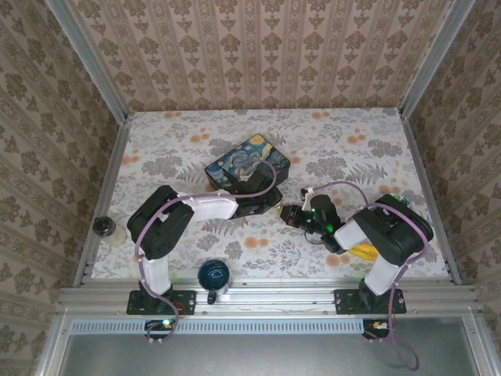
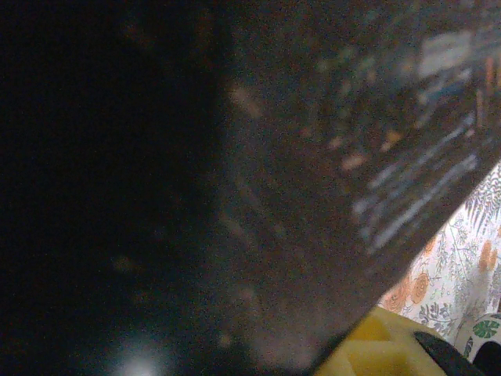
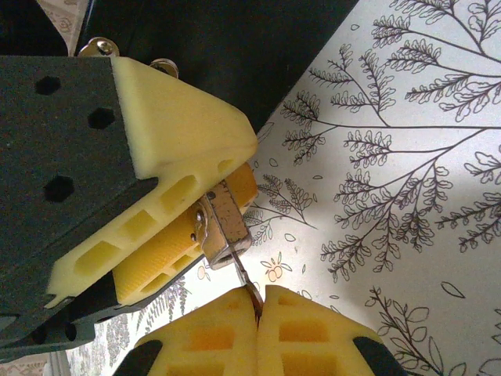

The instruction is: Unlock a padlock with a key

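The small brass padlock point(image 3: 225, 222) is pinched between the yellow fingers of my left gripper point(image 3: 235, 171), its keyhole end sticking out toward the bottom of the right wrist view. The slim dark key point(image 3: 246, 280) runs from that keyhole down into my right gripper point(image 3: 259, 304), whose two yellow pads are shut on its bow. In the top view my left gripper point(image 1: 273, 205) and right gripper point(image 1: 292, 216) meet tip to tip just in front of the Starry Night tin point(image 1: 247, 163). The left wrist view is mostly the tin's dark blurred side point(image 2: 329, 180), with one yellow finger point(image 2: 374, 349) at the bottom.
A round blue-lidded container point(image 1: 213, 274) stands at the table's front edge between the arm bases. A dark round object point(image 1: 104, 227) sits just inside the left rail. Something yellow point(image 1: 364, 251) lies under the right arm. Wallpapered walls close in three sides.
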Motion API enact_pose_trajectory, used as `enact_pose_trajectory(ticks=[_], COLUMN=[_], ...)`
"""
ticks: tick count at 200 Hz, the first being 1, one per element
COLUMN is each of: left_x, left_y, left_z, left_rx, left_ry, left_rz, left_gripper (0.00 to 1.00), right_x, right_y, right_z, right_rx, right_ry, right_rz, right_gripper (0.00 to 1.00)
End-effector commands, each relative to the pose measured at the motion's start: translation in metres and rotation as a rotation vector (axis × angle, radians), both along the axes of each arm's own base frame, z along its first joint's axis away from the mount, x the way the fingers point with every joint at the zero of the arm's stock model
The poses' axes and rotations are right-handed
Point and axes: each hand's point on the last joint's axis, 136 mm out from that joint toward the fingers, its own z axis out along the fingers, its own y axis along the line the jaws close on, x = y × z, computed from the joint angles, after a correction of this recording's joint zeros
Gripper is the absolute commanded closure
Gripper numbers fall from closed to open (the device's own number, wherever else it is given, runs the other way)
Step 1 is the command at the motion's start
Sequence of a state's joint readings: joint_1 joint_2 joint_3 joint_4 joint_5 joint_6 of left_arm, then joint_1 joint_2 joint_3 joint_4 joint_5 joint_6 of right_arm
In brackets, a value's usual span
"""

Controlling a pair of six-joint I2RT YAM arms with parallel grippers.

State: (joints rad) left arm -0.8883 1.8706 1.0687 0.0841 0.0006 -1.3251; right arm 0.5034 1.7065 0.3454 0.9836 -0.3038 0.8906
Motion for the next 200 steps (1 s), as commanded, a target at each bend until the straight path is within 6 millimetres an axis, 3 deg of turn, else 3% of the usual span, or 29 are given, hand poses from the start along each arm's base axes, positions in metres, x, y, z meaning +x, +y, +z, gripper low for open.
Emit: enact_pose_trajectory(ticks=[1, 200], left_x=[-0.009, -0.02], left_y=[-0.009, -0.016], left_z=[0.01, 0.012], left_rx=[-0.061, -0.098], left_ry=[0.016, 0.021], left_rz=[-0.028, -0.052], left_gripper=[0.97, 1.0], right_x=[0.016, 0.041], right_y=[0.001, 0.005], right_z=[0.019, 0.028], right_rx=[-0.002, -0.023], right_ry=[-0.063, -0.125], right_rz=[-0.015, -0.006], right_gripper=[1.0, 1.0])
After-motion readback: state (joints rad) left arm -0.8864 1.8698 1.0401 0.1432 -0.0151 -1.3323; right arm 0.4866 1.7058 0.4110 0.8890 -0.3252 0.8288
